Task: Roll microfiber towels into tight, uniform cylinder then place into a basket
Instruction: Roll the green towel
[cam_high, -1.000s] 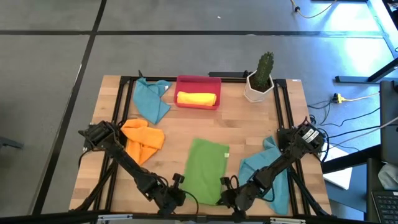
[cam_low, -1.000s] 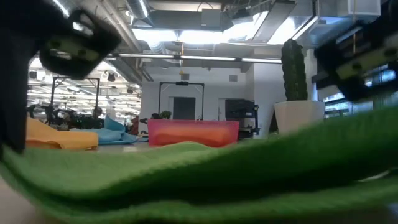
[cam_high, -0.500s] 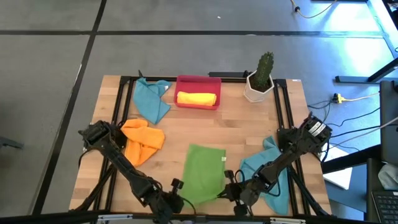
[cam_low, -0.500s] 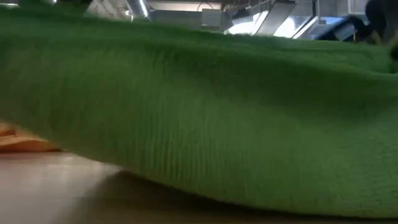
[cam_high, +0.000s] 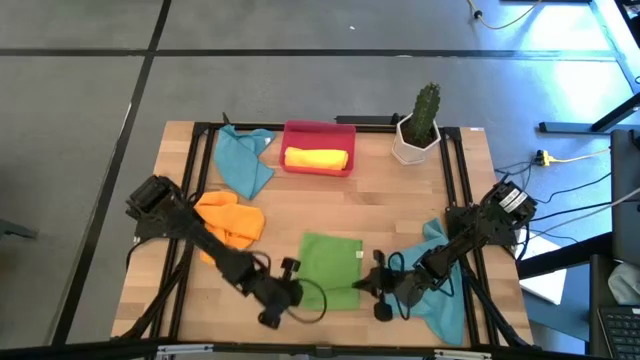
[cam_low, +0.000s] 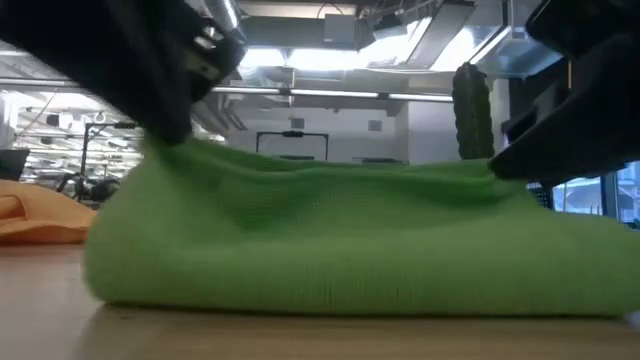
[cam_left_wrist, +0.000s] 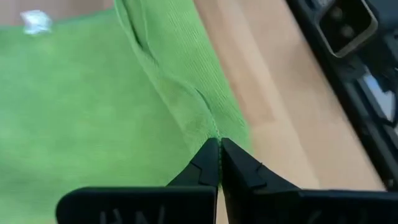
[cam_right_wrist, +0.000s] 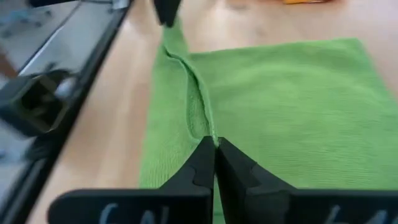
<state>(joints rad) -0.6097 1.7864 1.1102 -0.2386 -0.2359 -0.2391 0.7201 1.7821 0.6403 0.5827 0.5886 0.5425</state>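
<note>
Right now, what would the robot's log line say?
step: rolling green towel | left gripper: shut on its near edge | right gripper: shut on same edge | basket: one yellow roll

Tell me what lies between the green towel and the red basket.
Only bare table in the high view. The green towel, pinched by the left gripper and right gripper, faces the basket, which already holds a yellow roll.

green towel (cam_right_wrist: 280, 99): ribbed matt cloth | table (cam_high: 400, 200): smooth pale wood | basket (cam_high: 319, 130): glossy red plastic
</note>
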